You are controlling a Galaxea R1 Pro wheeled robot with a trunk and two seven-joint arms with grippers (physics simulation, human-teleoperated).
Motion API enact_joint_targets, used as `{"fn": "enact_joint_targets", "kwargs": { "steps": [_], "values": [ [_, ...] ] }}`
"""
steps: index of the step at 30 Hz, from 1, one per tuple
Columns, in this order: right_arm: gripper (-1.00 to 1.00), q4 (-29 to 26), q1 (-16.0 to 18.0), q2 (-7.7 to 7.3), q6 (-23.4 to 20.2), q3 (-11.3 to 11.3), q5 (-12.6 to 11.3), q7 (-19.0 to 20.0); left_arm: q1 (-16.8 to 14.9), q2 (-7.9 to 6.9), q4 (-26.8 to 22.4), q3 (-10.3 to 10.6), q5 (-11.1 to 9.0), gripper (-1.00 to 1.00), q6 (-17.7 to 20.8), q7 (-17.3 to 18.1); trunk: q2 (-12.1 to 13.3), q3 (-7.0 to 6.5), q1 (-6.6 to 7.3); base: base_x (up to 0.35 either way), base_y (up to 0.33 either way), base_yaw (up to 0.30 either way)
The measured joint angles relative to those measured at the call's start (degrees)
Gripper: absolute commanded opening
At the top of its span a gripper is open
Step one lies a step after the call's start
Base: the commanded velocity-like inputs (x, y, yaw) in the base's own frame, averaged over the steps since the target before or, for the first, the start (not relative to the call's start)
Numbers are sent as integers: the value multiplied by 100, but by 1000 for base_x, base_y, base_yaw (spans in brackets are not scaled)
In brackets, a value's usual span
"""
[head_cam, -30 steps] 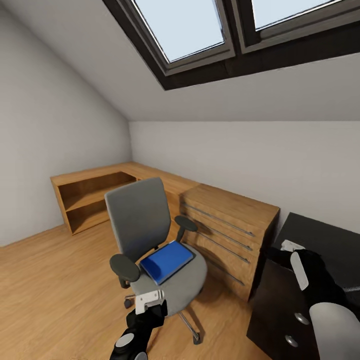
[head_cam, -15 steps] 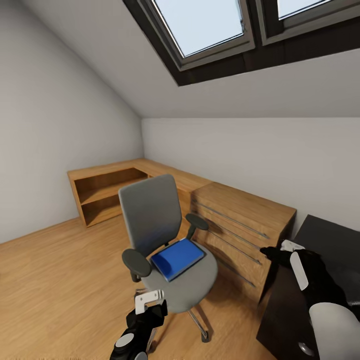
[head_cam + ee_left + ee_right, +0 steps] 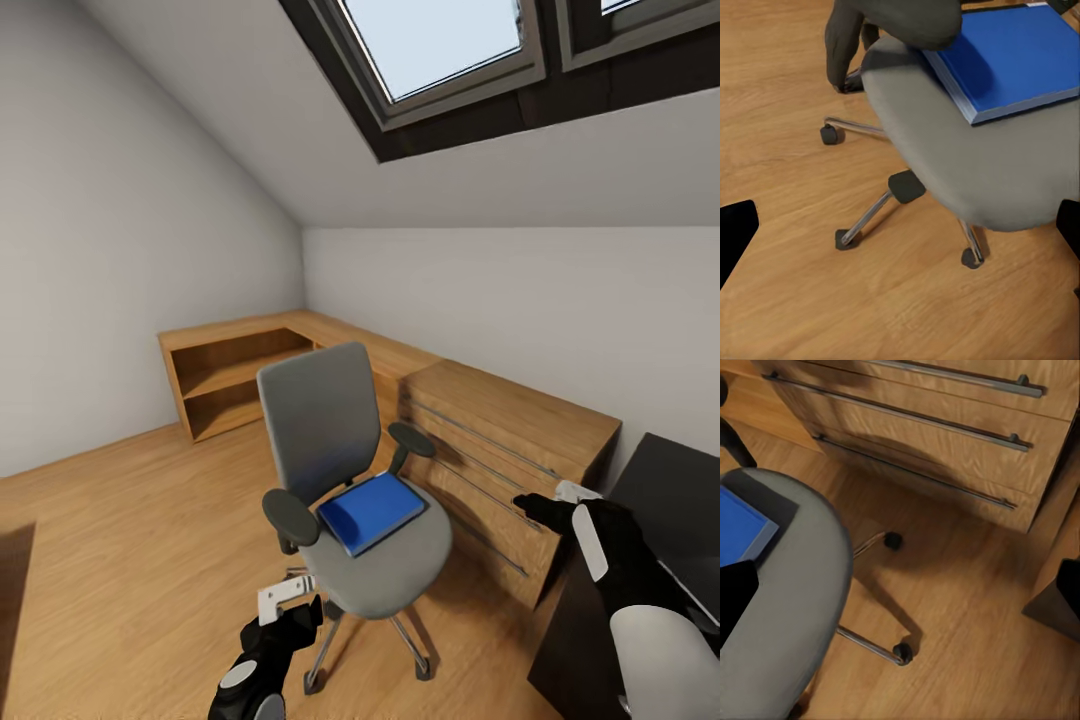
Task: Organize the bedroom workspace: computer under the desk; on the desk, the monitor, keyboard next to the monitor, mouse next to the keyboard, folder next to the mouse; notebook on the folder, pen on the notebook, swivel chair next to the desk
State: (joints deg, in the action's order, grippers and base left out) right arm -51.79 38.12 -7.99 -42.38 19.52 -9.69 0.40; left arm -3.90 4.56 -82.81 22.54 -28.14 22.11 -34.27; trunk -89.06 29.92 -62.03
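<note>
Since a second ago my whole head view has swung left: the chair, the drawers and the window have all slid toward the right of the picture, which is the camera turning and not the furniture moving. A dark patch has come into view on the floor at the far left edge.

My left gripper (image 3: 288, 600) hangs low in front of me, just short of the swivel chair (image 3: 345, 470), much as it sat in the picture before. In the left wrist view its dark fingertips (image 3: 735, 232) sit at opposite edges, so the jaws stand wide apart with nothing between them. My right gripper (image 3: 560, 500) is raised near the wooden drawer unit (image 3: 500, 440); in the right wrist view its fingertips (image 3: 733, 596) are likewise spread to the picture's edges, holding nothing.

The blue folder (image 3: 372, 511) lies flat on the grey seat, between the two armrests, same as before. The wrist views show the chair's chrome legs and castors resting on the wooden floor (image 3: 120, 540). A low open shelf (image 3: 235, 385) runs along the far wall, and a dark desk (image 3: 680, 500) is at my right.
</note>
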Motion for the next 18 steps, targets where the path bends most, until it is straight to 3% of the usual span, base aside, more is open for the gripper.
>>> {"fn": "enact_joint_targets", "kwargs": {
  "steps": [8, 10, 11, 18],
  "values": [
    [100, 0, 0, 18, -17, -1, 9, 0, 0, 1, 0, -353, -52, 100, 3, 0, 0, 66, 0, 0, 0, 115],
    [100, 0, 0, 21, -24, -1, 8, 1, 0, 1, 0, -509, -156, 100, 6, 0, 0, 82, 0, 0, 0, 136],
    [100, 0, 0, 33, -29, -2, 7, 0, 0, 1, 0, -675, -312, 100, 9, -1, 0, 90, 0, 0, 0, 143],
    [100, 0, -2, 60, -32, -3, 8, -1, 0, 1, 0, -820, -436, 100, 5, -1, 0, 145, 0, 0, 0, 149]
  ]
}}
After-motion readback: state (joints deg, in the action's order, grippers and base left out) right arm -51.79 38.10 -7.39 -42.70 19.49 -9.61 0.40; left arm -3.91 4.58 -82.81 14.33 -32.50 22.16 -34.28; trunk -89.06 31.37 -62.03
